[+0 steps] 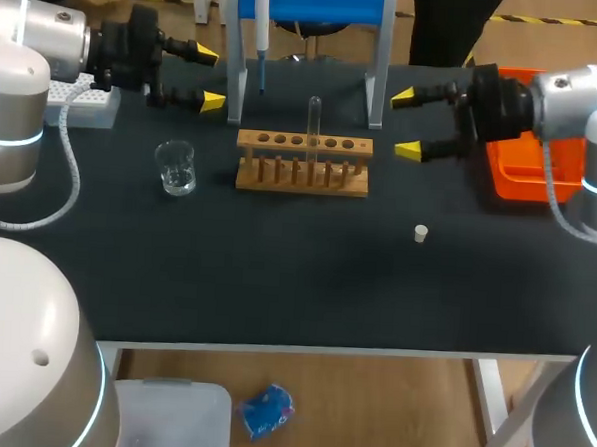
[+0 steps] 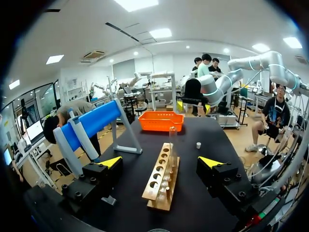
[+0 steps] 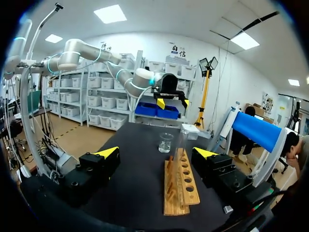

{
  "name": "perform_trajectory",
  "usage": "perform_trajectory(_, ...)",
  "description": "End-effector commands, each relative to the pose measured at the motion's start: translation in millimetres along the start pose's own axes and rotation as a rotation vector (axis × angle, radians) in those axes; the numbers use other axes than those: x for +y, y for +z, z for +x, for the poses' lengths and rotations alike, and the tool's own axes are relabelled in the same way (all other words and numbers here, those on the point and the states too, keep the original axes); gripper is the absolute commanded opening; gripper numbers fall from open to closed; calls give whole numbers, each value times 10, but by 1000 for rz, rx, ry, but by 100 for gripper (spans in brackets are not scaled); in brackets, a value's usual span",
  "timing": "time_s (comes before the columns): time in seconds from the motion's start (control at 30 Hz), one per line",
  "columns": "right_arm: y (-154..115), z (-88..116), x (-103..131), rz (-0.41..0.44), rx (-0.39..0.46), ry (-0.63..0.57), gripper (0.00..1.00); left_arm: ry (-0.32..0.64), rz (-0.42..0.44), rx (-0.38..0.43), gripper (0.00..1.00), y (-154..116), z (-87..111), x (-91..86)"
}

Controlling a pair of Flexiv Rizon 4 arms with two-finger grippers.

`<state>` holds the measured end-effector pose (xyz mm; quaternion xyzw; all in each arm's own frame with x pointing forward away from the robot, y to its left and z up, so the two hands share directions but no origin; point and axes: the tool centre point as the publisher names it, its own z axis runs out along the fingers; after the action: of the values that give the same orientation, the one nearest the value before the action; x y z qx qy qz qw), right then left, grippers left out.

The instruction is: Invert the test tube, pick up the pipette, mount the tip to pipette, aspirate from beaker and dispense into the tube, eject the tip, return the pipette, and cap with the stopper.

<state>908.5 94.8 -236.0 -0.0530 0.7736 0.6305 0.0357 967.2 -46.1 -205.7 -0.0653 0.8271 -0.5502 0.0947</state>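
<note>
The test tube rack (image 1: 303, 164) sits between the left gripper (image 1: 210, 77) and the right gripper (image 1: 405, 123), with a test tube (image 1: 313, 119) upright in it. The beaker (image 1: 175, 167) stands robot-side of the left gripper and the stopper (image 1: 420, 233) robot-side of the right gripper. The pipette (image 1: 260, 31) hangs just ahead of the left gripper.

The head view's top edge cuts off the pipette (image 1: 261, 26) and its blue stand (image 1: 320, 2). The right arm (image 1: 570, 108) covers part of the orange tray (image 1: 521, 180), and the left arm (image 1: 37, 45) hides much of the tip box (image 1: 94, 108). Whether the tube (image 1: 313, 119) in the rack (image 1: 301, 176) stands mouth up or down cannot be told, nor whether the beaker (image 1: 175, 167) holds liquid.
</note>
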Motion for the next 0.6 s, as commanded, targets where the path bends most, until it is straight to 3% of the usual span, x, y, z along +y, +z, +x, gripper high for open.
perform_trajectory(0.03,202,-155,-132,-22,25,7,100,-1,-2,2,100,-8,-2,-6)
perform_trajectory(0.6,799,-373,-188,-85,29,24,100,-1,-2,2,100,-8,-2,-6)
